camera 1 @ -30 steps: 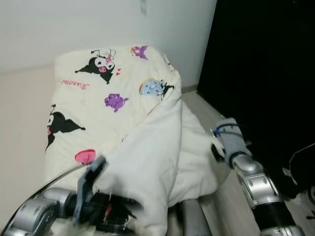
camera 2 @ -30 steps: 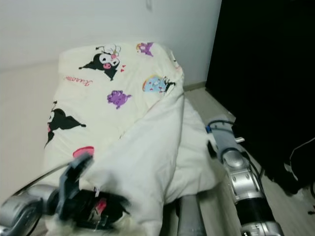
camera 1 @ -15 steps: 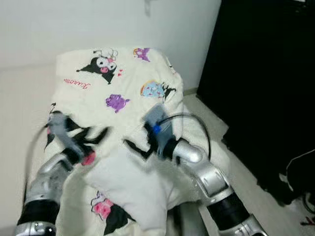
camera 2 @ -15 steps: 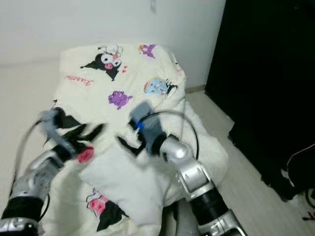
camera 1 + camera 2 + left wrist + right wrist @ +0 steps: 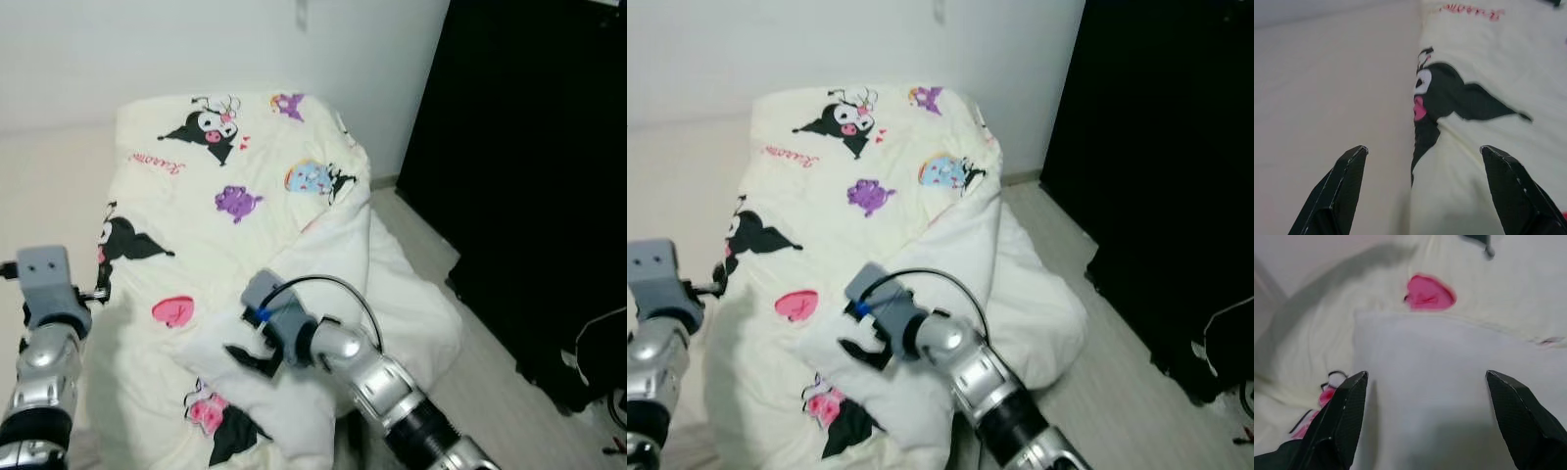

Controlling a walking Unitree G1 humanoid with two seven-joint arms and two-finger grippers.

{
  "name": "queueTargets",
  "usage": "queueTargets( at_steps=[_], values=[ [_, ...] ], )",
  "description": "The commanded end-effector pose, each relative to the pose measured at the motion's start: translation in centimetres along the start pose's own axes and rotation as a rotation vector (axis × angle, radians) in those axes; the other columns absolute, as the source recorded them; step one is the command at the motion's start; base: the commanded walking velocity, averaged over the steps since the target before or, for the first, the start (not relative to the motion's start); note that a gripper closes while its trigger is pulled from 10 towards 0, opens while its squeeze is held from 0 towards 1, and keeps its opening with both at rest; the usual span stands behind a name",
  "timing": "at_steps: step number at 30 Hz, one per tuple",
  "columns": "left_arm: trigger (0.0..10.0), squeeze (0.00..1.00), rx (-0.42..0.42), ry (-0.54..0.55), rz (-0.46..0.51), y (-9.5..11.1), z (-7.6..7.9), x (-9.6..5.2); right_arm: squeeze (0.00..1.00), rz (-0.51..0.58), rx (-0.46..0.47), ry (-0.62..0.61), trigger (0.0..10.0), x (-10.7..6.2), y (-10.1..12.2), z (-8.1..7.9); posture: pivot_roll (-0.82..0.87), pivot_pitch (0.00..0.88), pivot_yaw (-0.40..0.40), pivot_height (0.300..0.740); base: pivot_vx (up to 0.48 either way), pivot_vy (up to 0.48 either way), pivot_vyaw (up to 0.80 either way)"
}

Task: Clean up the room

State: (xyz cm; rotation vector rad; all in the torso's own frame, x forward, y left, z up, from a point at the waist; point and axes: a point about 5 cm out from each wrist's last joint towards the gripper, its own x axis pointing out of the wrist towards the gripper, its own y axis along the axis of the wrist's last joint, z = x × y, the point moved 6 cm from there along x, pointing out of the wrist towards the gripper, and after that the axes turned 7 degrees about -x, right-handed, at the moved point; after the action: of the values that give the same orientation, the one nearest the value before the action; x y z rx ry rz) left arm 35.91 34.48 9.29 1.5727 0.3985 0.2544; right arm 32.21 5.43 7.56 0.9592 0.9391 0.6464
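Head views: a cartoon-print quilt (image 5: 235, 196) lies heaped on the bed, one corner folded back white. The right hand (image 5: 245, 354) hovers over that fold.

Left wrist: left hand (image 5: 1422, 186) spread wide at the quilt's edge.

Right wrist: fingers (image 5: 1344, 416) wide, empty.

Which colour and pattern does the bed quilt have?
Cream quilt printed with black, purple and pink cartoon characters; clearest in the left eye view.

a white wall (image 5: 147, 49) stands beside a black wardrobe (image 5: 529, 166) over pale floor (image 5: 490, 362).
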Motion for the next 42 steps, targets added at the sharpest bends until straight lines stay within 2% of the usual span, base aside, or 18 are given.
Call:
queueTargets(
  at_steps=[1, 7, 11, 12, 13, 14, 15, 28, 29, 30, 32, 33, 34, 35, 37, 39, 41, 42],
  values=[
    [10.0, 0.00, 0.043, 0.041, -0.036, -1.6, -1.3, -0.6, 0.00, -0.022, 0.012, 0.046, 10.0, 0.5, -1.5, -1.3, -0.07, 0.151, -0.007, 0.560, 0.000, 0.000, 0.00],
    [10.0, 0.00, 0.097, 0.073, -0.056, -3.5, -2.6, -1.9, 0.00, -0.109, -0.033, -0.001, 10.0, 1.8, -3.0, -0.6, -0.01, 0.200, 0.003, 0.560, 0.000, 0.000, 0.00],
    [10.0, 0.00, 0.101, 0.075, -0.055, -3.6, -2.8, -2.0, 0.00, -0.120, -0.046, -0.019, 10.0, 1.9, -3.0, -0.2, 0.00, 0.203, 0.003, 0.560, 0.000, 0.000, 0.00],
    [10.0, 0.00, 0.109, 0.076, -0.053, -3.7, -3.0, -2.2, 0.00, -0.153, -0.074, -0.065, 7.7, 1.9, -3.3, 0.7, 0.01, 0.219, 0.005, 0.560, 0.000, 0.000, 0.00],
    [10.0, 0.00, 0.109, 0.076, -0.053, -3.7, -3.0, -2.2, 0.00, -0.153, -0.074, -0.065, 7.7, 1.9, -3.3, 0.7, 0.01, 0.219, 0.005, 0.560, 0.000, 0.000, 0.00],
    [10.0, 0.00, 0.116, 0.075, -0.053, -3.8, -3.1, -2.3, 0.00, -0.183, -0.103, -0.102, 0.0, 1.8, -3.6, 1.4, 0.01, 0.223, 0.005, 0.560, 0.000, 0.000, 0.00],
    [10.0, 0.00, 0.126, 0.074, -0.050, -4.0, -3.2, -2.5, 0.00, -0.214, -0.132, -0.141, 0.0, 1.7, -4.1, 2.3, 0.01, 0.229, 0.005, 0.560, 0.000, 0.000, 0.00],
    [10.0, 0.00, 0.128, 0.052, -0.043, -4.0, -2.2, -2.3, 0.00, -0.270, -0.101, -0.232, 0.0, 0.2, -6.1, 4.5, -0.02, 0.222, 0.004, 0.560, 0.000, 0.000, 0.00],
    [10.0, 0.00, 0.121, 0.037, -0.046, -4.1, -1.6, -2.2, 0.00, -0.282, -0.060, -0.314, 0.0, -1.0, -6.8, 6.4, -0.03, 0.209, 0.005, 0.560, 0.000, 0.000, 0.00],
    [10.0, 0.00, 0.121, 0.037, -0.046, -4.1, -1.6, -2.2, 0.00, -0.282, -0.060, -0.314, 0.0, -1.0, -6.8, 6.4, -0.03, 0.209, 0.005, 0.560, 0.000, 0.000, 0.00],
    [10.0, 0.00, 0.119, 0.023, -0.052, -4.3, -1.1, -2.1, 0.00, -0.288, -0.043, -0.372, 0.0, -1.9, -7.1, 7.9, -0.04, 0.207, 0.005, 0.560, 0.000, 0.000, 0.00],
    [10.0, 0.00, 0.117, 0.012, -0.058, -4.5, -0.8, -2.1, 0.00, -0.284, -0.032, -0.409, 0.0, -2.5, -7.0, 8.8, -0.06, 0.197, 0.005, 0.560, 0.000, 0.000, 0.00],
    [10.0, 0.00, 0.111, -0.027, -0.081, -5.2, 0.5, -2.3, 0.00, -0.263, 0.000, -0.533, 0.0, -5.0, -6.5, 12.1, -0.09, 0.181, 0.005, 0.560, 0.000, 0.000, 0.00],
    [10.0, 0.00, 0.111, -0.027, -0.081, -5.2, 0.5, -2.3, 0.00, -0.263, 0.000, -0.533, 0.0, -5.0, -6.5, 12.1, -0.09, 0.181, 0.005, 0.560, 0.000, 0.000, 0.00],
    [10.0, 0.00, 0.106, -0.052, -0.093, -5.6, 1.4, -2.3, 0.00, -0.253, 0.010, -0.613, 0.0, -6.9, -6.2, 14.0, -0.10, 0.175, 0.004, 0.560, 0.000, 0.000, 0.00],
    [10.0, 0.00, 0.115, -0.077, -0.098, -5.8, 2.4, -2.4, 0.00, -0.247, 0.035, -0.704, 0.0, -9.9, -5.9, 15.9, -0.13, 0.162, 0.003, 0.560, 0.000, 0.000, 0.00],
    [10.0, 0.00, 0.115, -0.077, -0.098, -5.8, 2.4, -2.4, 0.00, -0.247, 0.035, -0.704, 0.0, -9.9, -5.9, 15.9, -0.13, 0.162, 0.003, 0.560, 0.000, 0.000, 0.00],
    [10.0, 0.00, 0.118, -0.106, -0.097, -5.8, 3.7, -2.3, 0.00, -0.288, 0.049, -0.779, 0.0, -13.6, -6.2, 16.9, -0.17, 0.147, -0.003, 0.560, 0.000, 0.000, 0.00]
  ],
)
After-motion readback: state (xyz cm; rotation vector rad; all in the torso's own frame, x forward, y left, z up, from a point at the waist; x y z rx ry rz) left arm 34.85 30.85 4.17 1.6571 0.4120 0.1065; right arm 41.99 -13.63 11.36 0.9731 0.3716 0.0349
